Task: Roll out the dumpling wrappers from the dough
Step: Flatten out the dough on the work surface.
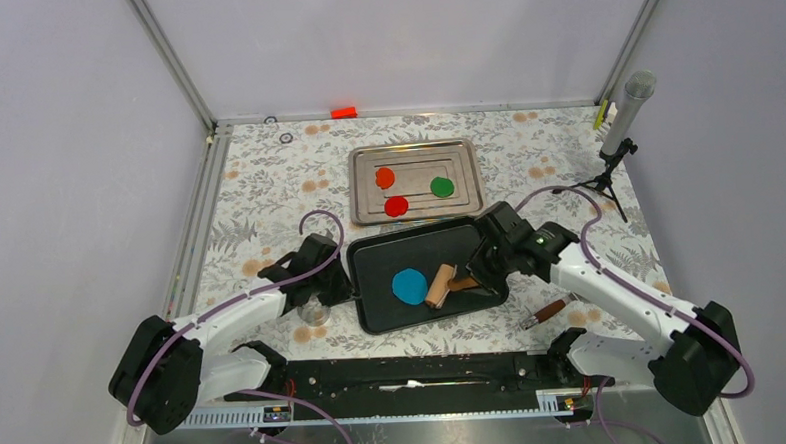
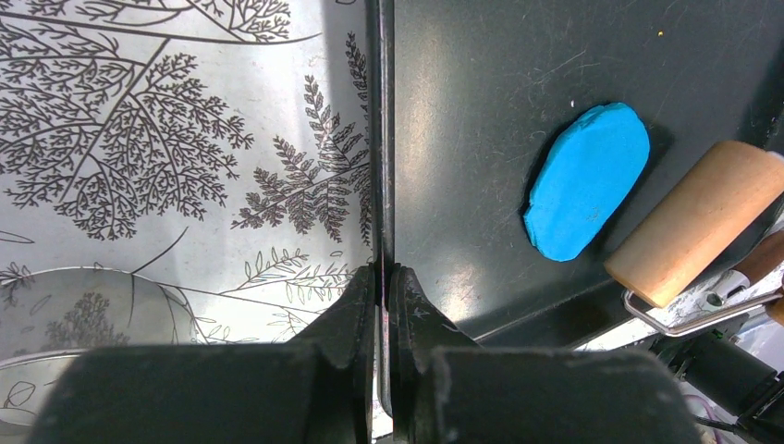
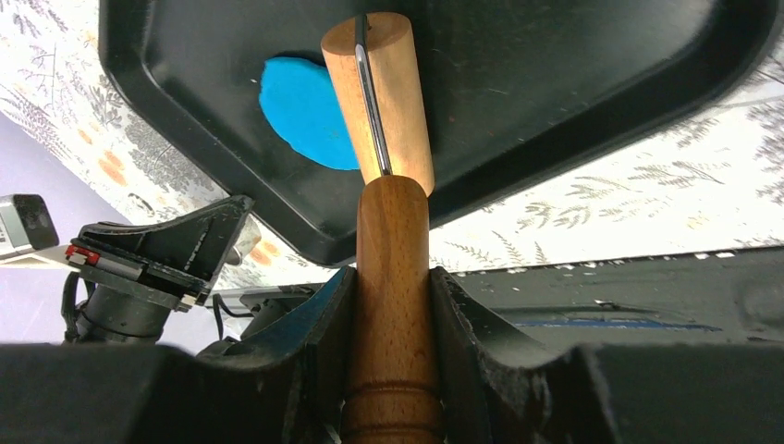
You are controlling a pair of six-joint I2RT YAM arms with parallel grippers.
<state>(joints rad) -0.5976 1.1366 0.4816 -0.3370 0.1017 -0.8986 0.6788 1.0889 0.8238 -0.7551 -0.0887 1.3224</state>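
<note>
The roller (image 1: 439, 286) crowds the dough (image 1: 409, 285) on its right; bare tray (image 1: 379, 271) lies to its left

The left arm (image 1: 235, 311) and right arm (image 1: 612, 290) wore white shells over black joints, with bulky black housings at seven and five o'clock. Thin purple cables (image 1: 321, 217) looped alongside. The left gripper (image 2: 382, 277) and right gripper (image 3: 393, 287) were matte black.

The top camera is looking steeply down from above the near edge, taking in the whole table (image 1: 267, 177). Each wrist camera is sitting low and close, facing across the black tray (image 1: 391, 257); all three are sharing the dough (image 1: 409, 285) and rolling pin (image 1: 440, 286).
</note>
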